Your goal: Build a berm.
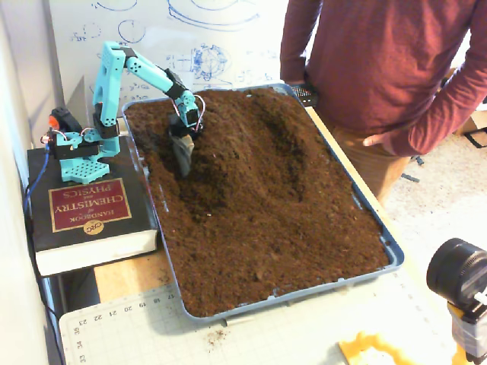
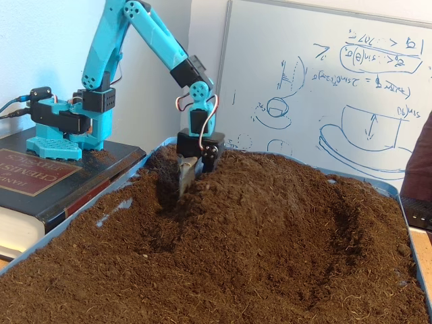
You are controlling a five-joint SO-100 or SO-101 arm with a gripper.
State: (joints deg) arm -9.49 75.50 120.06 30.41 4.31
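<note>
Blue rimmed plastic tray on the counter, filled edge to edge with dark-brown soil, its raised berm running lengthwise near the far left, where the turquoise arm's fingers, a grey blade between them, are sunk in the berm's flank; opening cannot be judged

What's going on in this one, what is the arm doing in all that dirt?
A small turquoise arm, mounted on a thick chemistry book, is shaping soil in a blue tray. Its gripper carries a metal scoop blade dug into the left flank of the berm, a raised ridge of loose soil with a furrow on its right side. A person in a maroon sweater stands watching.
</note>
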